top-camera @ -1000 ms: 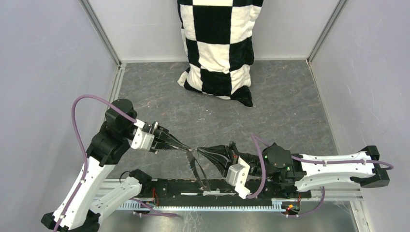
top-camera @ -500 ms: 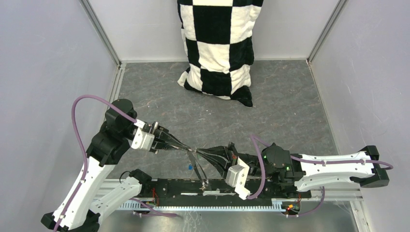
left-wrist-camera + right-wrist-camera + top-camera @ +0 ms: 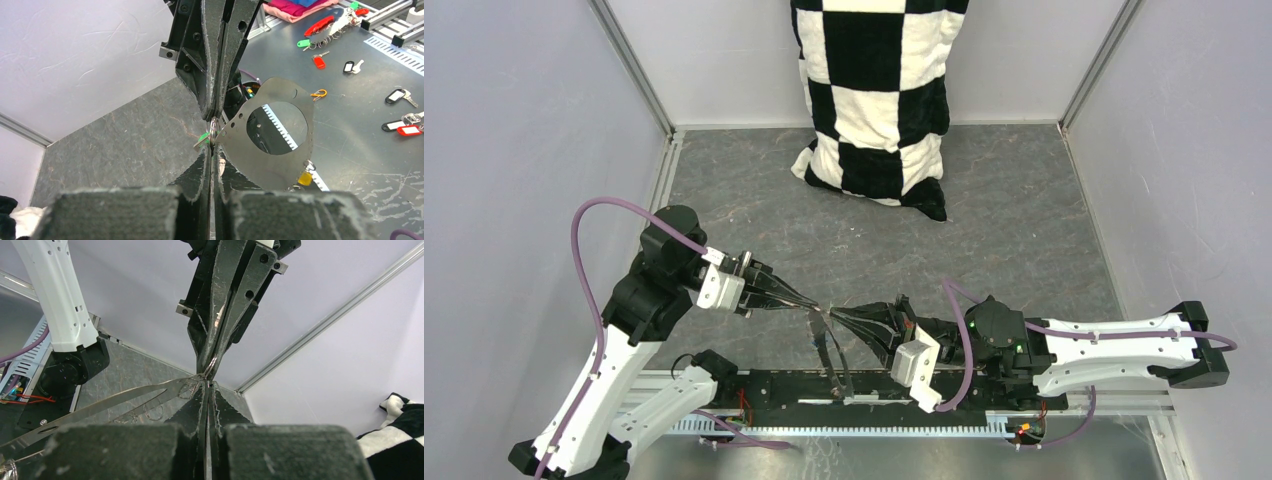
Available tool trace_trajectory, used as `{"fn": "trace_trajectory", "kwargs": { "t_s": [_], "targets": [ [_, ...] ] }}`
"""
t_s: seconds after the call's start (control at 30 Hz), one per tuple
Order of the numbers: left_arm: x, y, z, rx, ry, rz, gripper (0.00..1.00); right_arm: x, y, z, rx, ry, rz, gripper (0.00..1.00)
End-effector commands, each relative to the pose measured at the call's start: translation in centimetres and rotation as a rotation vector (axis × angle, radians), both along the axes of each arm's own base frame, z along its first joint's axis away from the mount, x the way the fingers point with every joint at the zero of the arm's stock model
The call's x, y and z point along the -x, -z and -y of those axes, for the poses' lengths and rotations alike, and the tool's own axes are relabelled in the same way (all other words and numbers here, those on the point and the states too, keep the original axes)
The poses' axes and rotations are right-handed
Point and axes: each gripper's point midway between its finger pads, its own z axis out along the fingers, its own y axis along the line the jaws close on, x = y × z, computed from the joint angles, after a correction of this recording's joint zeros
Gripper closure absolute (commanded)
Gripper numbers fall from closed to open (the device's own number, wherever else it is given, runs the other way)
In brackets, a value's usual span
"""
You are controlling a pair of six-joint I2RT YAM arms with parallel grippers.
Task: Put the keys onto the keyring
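My left gripper point(image 3: 815, 306) and right gripper point(image 3: 832, 313) meet tip to tip above the near middle of the table, both shut. In the left wrist view a small silver ring point(image 3: 214, 131) is pinched between my left gripper point(image 3: 212, 149) below it and the right gripper's tips above it. The keyring point(image 3: 272, 165), a flat grey loop, hangs from that ring to the right. A green key point(image 3: 202, 138) sits against the ring. A yellow key point(image 3: 304, 178) dangles from the loop's lower edge. The right wrist view has the loop point(image 3: 100, 407) edge-on, left of my right gripper point(image 3: 206, 383).
A black-and-white checkered cloth point(image 3: 874, 100) lies at the back of the table. Grey walls point(image 3: 514, 150) close in on both sides. A black rail point(image 3: 804, 398) runs along the near edge under the hanging loop. Other keys and tags point(image 3: 350, 65) lie on a metal surface beyond.
The hanging loop has swung a little under the grippers. A blue speck seen beside it half a second ago no longer shows. Both grippers stay shut and have hardly moved.
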Motion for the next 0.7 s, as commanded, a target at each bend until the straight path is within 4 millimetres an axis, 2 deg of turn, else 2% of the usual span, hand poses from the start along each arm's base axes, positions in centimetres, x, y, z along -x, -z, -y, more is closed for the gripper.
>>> {"fn": "trace_trajectory", "kwargs": {
  "t_s": [0.0, 0.67],
  "targets": [
    [-0.7, -0.7, 0.2, 0.015, -0.036, 0.041, 0.98, 0.8, -3.0, 0.5, -0.101, -0.043, 0.0, 1.0],
    [-0.8, -0.2, 0.2, 0.009, -0.038, 0.031, 0.98, 0.8, -4.8, 0.8, -0.147, -0.038, 0.023, 1.0]
  ]
}}
